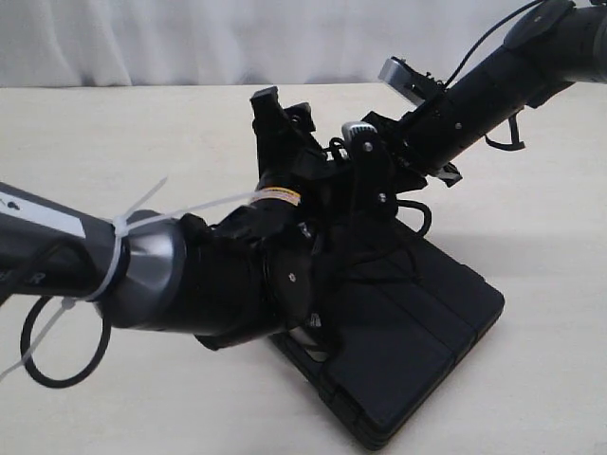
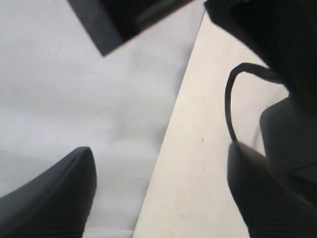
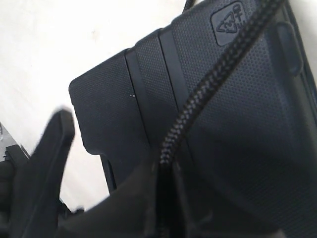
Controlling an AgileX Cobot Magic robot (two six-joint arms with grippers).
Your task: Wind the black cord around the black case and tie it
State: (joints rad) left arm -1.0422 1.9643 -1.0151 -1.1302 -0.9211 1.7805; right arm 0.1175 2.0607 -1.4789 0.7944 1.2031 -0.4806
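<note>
Though the exterior view obscures the grip, right gripper [image 3: 163,181] clamps black cord [image 3: 218,74]

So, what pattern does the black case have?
The black case has a fine dotted texture with smooth grooves; best in right wrist view.

Robot lab bench: cream tabletop [image 1: 95,142], white curtain backdrop [image 1: 190,38].

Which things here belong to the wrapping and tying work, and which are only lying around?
For the job:
- black case
- black cord, pinched in the shut right gripper
- left gripper, open and holding nothing

Not part of it:
- white zip tie around the left arm
- table, only the support
</note>
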